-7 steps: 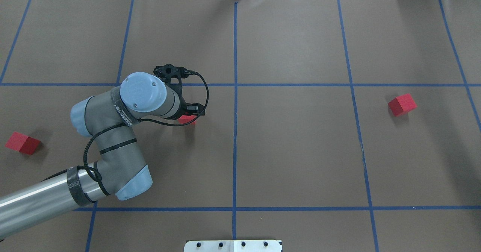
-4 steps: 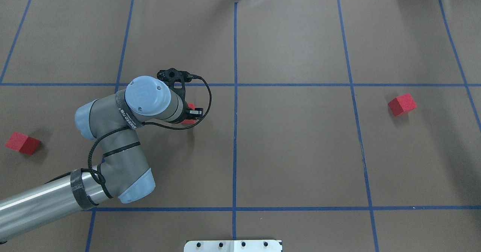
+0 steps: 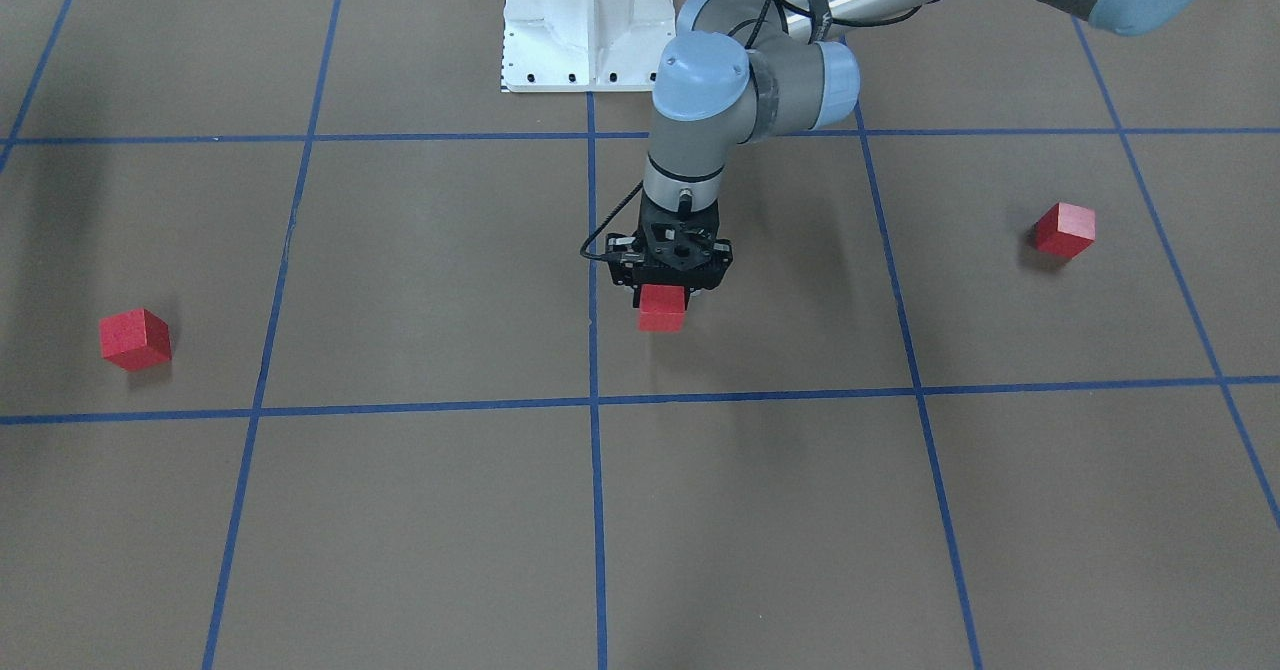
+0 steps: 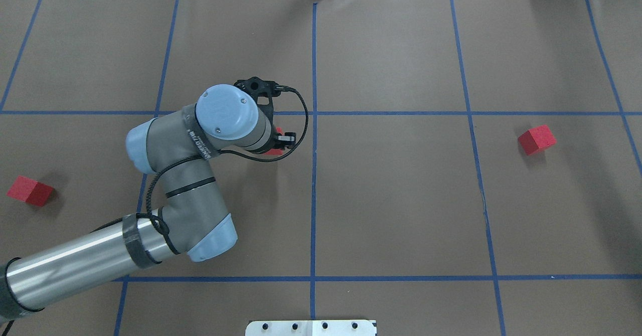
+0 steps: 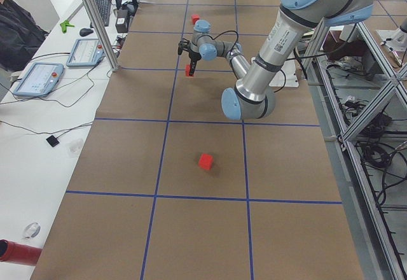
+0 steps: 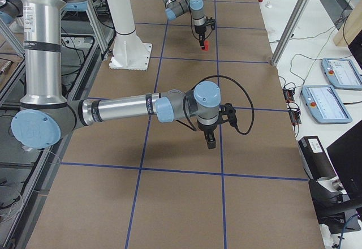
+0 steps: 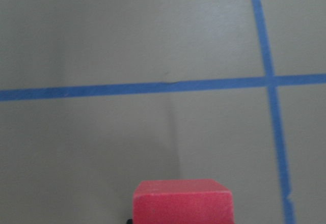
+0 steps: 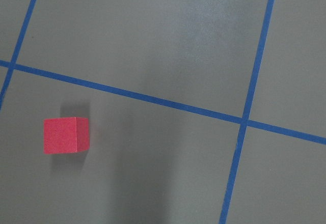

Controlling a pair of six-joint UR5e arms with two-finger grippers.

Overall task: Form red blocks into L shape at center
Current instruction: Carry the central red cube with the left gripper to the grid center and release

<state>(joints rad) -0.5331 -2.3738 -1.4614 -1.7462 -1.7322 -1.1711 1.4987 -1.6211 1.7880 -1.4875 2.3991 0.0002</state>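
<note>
Brown paper covers the worktop [image 4: 401, 200], and thin blue tape lines [image 4: 391, 113] divide it into squares; the centre [image 4: 314, 113] I take as the surface around the middle crossing, and no block lies there yet. The left arm [image 4: 175, 210] reaches over the square beside that crossing, and its left tool [image 3: 661, 295] is closed on one red block [image 3: 661, 315], the fingers pressing on two opposite sides. I judge that this block hangs a little above the worktop, near the centre but not over it, though I cannot be sure of the gap. The right arm I see only from the side, so I cannot tell if the right tool [image 6: 210, 141] is open or closed; nothing red shows at its tip. So the task is, in my judgement, at its early part: the first block is in carry, none is placed, and the L is not begun. The second block [image 4: 30, 190] lies well apart on the robot's left, and the third block [image 4: 536, 139] well apart on the right. A cube has no long axis. In the left wrist view, the near edge of the held block runs parallel to a tape line, so it sits about square to the grid, while the two lying blocks are turned at an angle to it.
</note>
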